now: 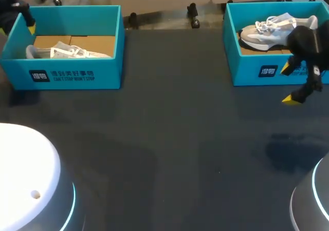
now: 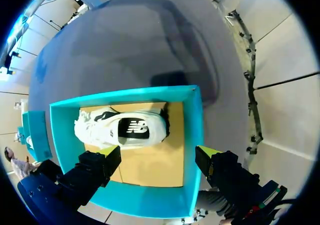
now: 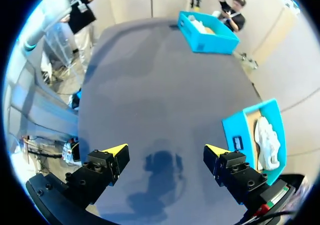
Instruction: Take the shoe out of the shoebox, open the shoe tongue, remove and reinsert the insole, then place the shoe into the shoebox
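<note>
Fingers (image 2: 95, 167) spread wide and holding nothing, your left gripper (image 2: 157, 151) hangs over the left shoebox (image 2: 192, 135), where you see a white shoe (image 2: 120, 127) standing upright on the cardboard floor. Your right gripper (image 1: 289, 84) hovers with jaws apart just before the right shoebox (image 1: 252, 69), apparently above bare table (image 1: 169, 138); a second shoe (image 1: 267, 28) rests inside that box. Both boxes stand at the table's far edge, well apart.

Print marks left shoebox (image 1: 61, 76), right shoebox (image 1: 267, 71), shoe (image 2: 120, 128).
</note>
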Controlling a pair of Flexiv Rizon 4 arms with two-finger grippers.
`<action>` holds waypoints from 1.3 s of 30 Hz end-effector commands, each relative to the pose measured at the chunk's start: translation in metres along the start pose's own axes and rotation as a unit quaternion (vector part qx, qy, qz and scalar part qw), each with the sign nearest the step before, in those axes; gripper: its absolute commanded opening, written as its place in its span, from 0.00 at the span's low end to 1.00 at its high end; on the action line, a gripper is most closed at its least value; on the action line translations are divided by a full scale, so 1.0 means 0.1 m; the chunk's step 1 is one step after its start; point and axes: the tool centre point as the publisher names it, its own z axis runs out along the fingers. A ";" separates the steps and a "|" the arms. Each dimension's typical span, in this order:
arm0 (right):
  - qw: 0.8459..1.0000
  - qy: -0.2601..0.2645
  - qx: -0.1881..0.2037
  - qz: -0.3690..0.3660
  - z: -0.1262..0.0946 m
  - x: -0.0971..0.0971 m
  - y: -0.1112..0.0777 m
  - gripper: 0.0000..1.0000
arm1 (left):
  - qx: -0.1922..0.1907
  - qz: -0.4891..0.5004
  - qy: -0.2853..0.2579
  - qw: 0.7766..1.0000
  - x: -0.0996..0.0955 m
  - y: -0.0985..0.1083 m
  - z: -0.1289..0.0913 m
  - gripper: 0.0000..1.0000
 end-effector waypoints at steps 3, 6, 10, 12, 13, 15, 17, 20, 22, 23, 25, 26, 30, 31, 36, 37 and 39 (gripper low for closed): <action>0.999 0.006 0.031 0.041 -0.15 -0.41 -0.19 1.00 | -0.007 0.009 -0.008 1.000 0.10 -0.18 -0.20 1.00; 0.997 -0.001 0.043 0.062 -0.23 -0.57 -0.31 1.00 | -0.010 0.005 -0.011 1.000 0.14 -0.26 -0.24 1.00; 0.995 -0.007 0.064 0.080 -0.33 -0.76 -0.43 1.00 | -0.009 0.004 -0.017 1.000 0.15 -0.39 -0.23 1.00; 0.993 -0.009 0.069 0.092 -0.35 -0.86 -0.50 1.00 | -0.011 0.004 -0.016 1.000 0.14 -0.46 -0.20 1.00; 0.993 -0.013 0.069 0.098 -0.37 -0.91 -0.52 1.00 | -0.006 0.005 -0.019 1.000 0.15 -0.48 -0.19 1.00; 0.991 -0.016 0.078 0.106 -0.40 -1.01 -0.56 1.00 | -0.003 0.005 -0.022 1.000 0.15 -0.54 -0.16 1.00; 0.989 -0.017 0.088 0.115 -0.42 -1.11 -0.59 1.00 | 0.004 0.007 -0.023 1.000 0.16 -0.58 -0.14 1.00; 0.987 -0.022 0.088 0.136 -0.44 -1.26 -0.64 1.00 | 0.006 0.012 -0.022 1.000 0.18 -0.65 -0.12 1.00; 0.985 -0.030 0.090 0.148 -0.46 -1.37 -0.69 1.00 | 0.007 0.011 -0.021 1.000 0.21 -0.67 -0.13 1.00; 0.983 -0.032 0.093 0.156 -0.47 -1.42 -0.71 1.00 | 0.008 0.011 -0.021 1.000 0.22 -0.69 -0.14 1.00; 0.979 -0.041 0.095 0.174 -0.50 -1.52 -0.74 1.00 | 0.010 0.009 -0.021 1.000 0.25 -0.71 -0.17 1.00; 0.977 -0.042 0.094 0.186 -0.50 -1.57 -0.75 1.00 | 0.011 0.009 -0.022 1.000 0.27 -0.73 -0.19 1.00; 0.966 -0.061 0.065 0.243 -0.48 -1.75 -0.82 1.00 | 0.015 0.011 -0.022 1.000 0.28 -0.85 -0.24 1.00; 0.964 -0.068 0.049 0.252 -0.47 -1.80 -0.84 1.00 | 0.019 0.016 -0.016 1.000 0.27 -0.88 -0.23 1.00; 0.944 -0.093 0.014 0.317 -0.43 -1.96 -0.91 1.00 | 0.034 0.025 -0.014 0.999 0.26 -1.02 -0.21 1.00; 0.944 -0.093 0.014 0.317 -0.43 -1.96 -0.91 1.00 | 0.036 0.034 -0.012 0.999 0.25 -1.05 -0.21 1.00; 0.944 -0.093 0.014 0.317 -0.43 -1.96 -0.91 1.00 | 0.034 0.054 -0.010 0.998 0.20 -1.11 -0.19 1.00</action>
